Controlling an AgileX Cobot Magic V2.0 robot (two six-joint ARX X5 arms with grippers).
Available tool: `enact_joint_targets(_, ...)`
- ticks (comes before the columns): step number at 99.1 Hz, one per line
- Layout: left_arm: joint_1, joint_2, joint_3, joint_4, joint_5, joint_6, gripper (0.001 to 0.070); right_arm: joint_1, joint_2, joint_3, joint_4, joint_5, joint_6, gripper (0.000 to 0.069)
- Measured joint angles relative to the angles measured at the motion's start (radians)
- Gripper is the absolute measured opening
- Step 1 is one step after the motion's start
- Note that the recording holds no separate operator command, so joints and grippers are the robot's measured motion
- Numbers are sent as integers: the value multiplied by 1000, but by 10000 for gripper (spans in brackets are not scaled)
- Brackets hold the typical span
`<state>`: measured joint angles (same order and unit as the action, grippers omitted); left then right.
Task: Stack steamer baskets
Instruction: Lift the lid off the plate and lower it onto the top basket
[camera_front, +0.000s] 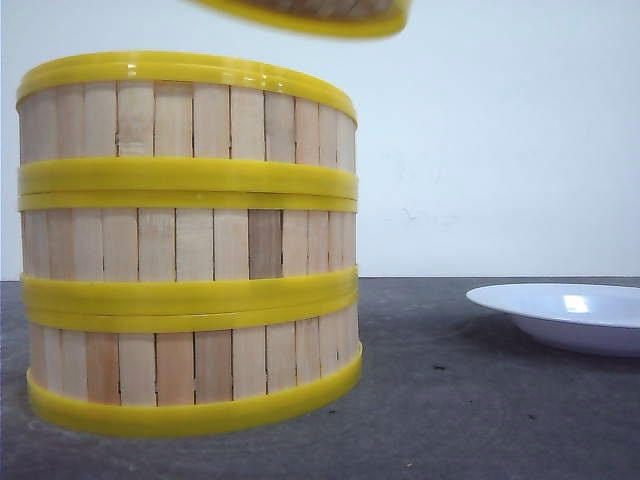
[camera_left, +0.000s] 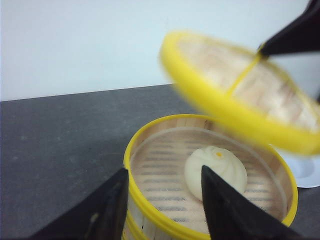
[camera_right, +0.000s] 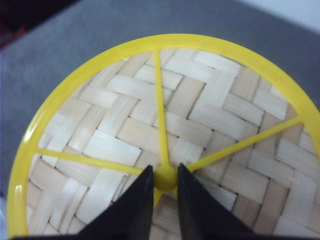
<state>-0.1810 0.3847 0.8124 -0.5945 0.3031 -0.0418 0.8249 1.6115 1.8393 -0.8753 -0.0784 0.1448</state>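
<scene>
In the front view, the steamer baskets (camera_front: 190, 245) stand as a stack of three on the dark counter (camera_front: 480, 410), filling the left half of the frame, yellow rims meeting between the slatted walls. Further back at the right edge sits a white plate (camera_front: 565, 315), well apart from the stack. At the top edge, above the stack and not touching it, hangs the yellow rim of the woven lid (camera_front: 320, 15).

In the left wrist view, the left gripper (camera_left: 162, 200) is spread wide and empty, its fingers straddling the near rim of the top basket (camera_left: 210, 175), which holds a white bun (camera_left: 215, 170). The lid (camera_left: 240, 90) is tilted and blurred above it.

In the right wrist view, the right gripper (camera_right: 164, 187) is pinched on the lid's yellow knob (camera_right: 165, 177).
</scene>
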Motion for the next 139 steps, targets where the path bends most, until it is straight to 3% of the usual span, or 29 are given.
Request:
enact_joint_targets(38,0,0,0,0,0,0,270,72,81,0,-7,1,-10,51)
enact_joint_targets(126,0,0,0,0,0,0,270,83,159,0,-26,28,-18,52)
enact_joint_targets(133,0,0,0,0,0,0,270,83,160,0,-25,29,-18,93)
enact_joint_targets(139,0,0,0,0,0,0,270,83,160,0,-24,27,-18,206)
